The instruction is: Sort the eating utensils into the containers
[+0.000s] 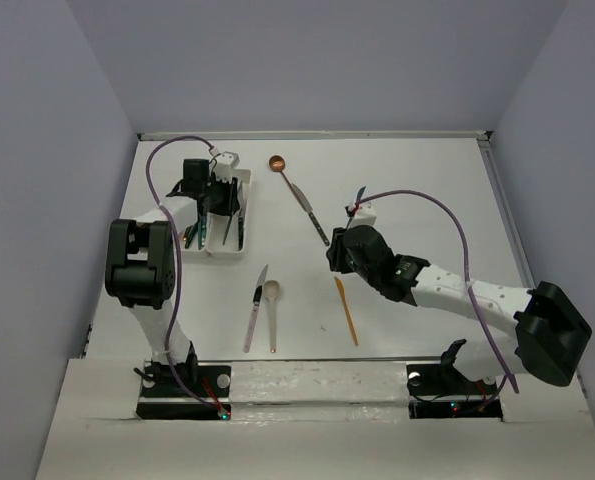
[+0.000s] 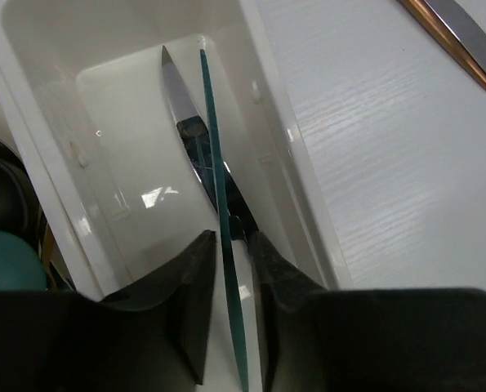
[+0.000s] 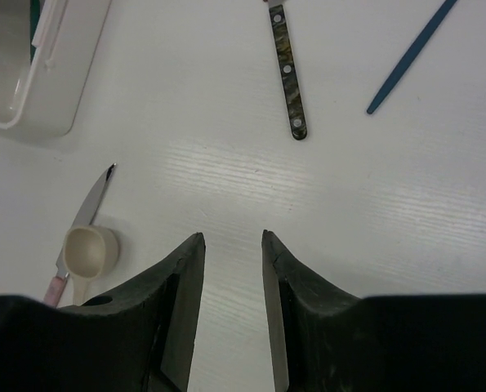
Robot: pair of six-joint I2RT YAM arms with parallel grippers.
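My left gripper [image 2: 233, 237] hangs over the right white container [image 2: 112, 122], jaws open, with a teal knife [image 2: 214, 139] standing on edge between them, a gap on each side. A silver knife with a black handle [image 2: 185, 114] lies on that container's floor. Seen from above, the left gripper [image 1: 217, 205] covers both containers [image 1: 243, 235]. My right gripper [image 3: 230, 237] is open and empty above bare table; from above it [image 1: 335, 255] is at mid-table. Near it lie a beige spoon [image 3: 91, 249], a pink-handled knife [image 3: 86, 208], a dark-handled knife [image 3: 287, 82] and a teal knife [image 3: 410, 57].
A copper spoon [image 1: 277, 162] lies at the back of the table, its handle beside the dark-handled knife [image 1: 317, 225]. An orange knife [image 1: 347, 310] lies near the front, right of the beige spoon [image 1: 272, 300]. The neighbouring container [image 2: 14, 253] holds dark and teal utensils.
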